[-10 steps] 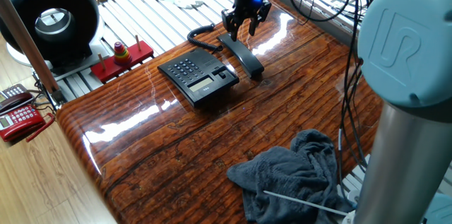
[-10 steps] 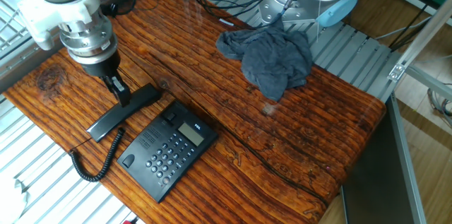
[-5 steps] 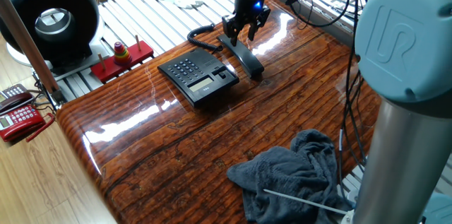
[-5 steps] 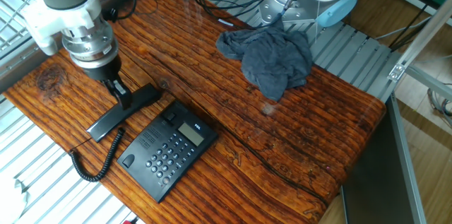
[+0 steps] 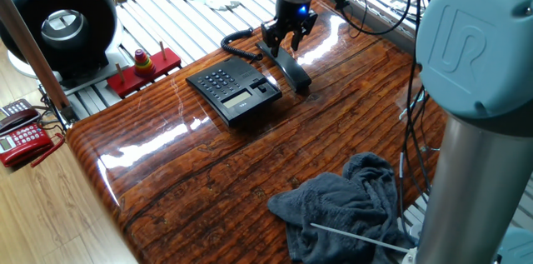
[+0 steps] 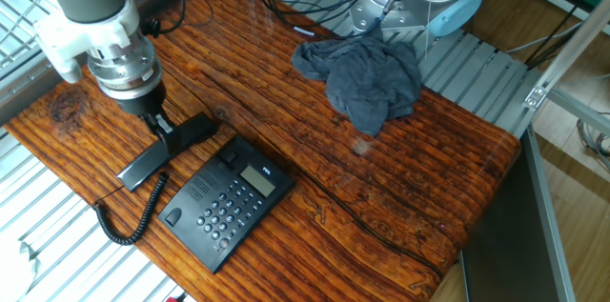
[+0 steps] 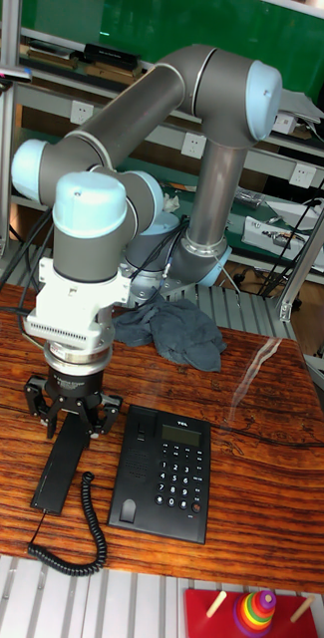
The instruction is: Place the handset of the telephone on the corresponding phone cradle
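The black handset (image 5: 289, 70) (image 6: 164, 150) (image 7: 60, 467) lies flat on the wooden table, beside the black telephone base (image 5: 233, 89) (image 6: 227, 205) (image 7: 169, 471). Its coiled cord (image 5: 236, 41) (image 6: 129, 222) (image 7: 78, 546) trails off one end. The phone cradle (image 7: 132, 469) (image 6: 200, 188) is the bare strip on the side of the base that faces the handset. My gripper (image 5: 285, 37) (image 6: 162, 130) (image 7: 74, 419) points straight down over the handset's middle. It is open, with a finger on either side of the bar.
A crumpled grey cloth (image 5: 350, 206) (image 6: 367, 78) (image 7: 176, 329) lies on the table near the arm's base. A red ring-stack toy (image 5: 143, 64) (image 7: 251, 608) stands off the table's edge. A red telephone (image 5: 21, 135) sits on the floor at the left. Cables hang behind the table.
The gripper has sunk slightly closer to the handset's middle. Handset, base and cloth have stayed where they were.
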You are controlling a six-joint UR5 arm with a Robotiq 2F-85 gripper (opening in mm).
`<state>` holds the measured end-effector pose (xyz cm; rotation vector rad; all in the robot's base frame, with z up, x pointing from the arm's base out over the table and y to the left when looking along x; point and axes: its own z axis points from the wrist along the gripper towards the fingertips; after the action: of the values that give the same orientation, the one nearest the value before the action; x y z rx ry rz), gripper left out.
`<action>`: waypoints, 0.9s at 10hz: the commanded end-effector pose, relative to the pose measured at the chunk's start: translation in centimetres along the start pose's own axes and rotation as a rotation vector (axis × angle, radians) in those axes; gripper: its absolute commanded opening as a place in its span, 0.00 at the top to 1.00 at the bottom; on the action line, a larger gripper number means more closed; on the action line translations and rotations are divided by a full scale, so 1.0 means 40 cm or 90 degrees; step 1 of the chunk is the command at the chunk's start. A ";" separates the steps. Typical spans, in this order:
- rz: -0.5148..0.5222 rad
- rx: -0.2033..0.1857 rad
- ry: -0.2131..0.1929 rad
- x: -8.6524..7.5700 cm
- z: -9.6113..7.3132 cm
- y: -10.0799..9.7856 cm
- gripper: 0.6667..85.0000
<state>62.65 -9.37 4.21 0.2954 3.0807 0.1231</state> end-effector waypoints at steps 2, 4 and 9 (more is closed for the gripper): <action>-0.001 -0.011 -0.009 -0.011 0.021 0.012 0.37; -0.002 -0.006 -0.014 -0.018 0.030 0.007 0.36; -0.008 -0.004 -0.020 -0.027 0.044 0.005 0.36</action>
<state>63.51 -9.33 2.67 0.2696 3.0587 0.1140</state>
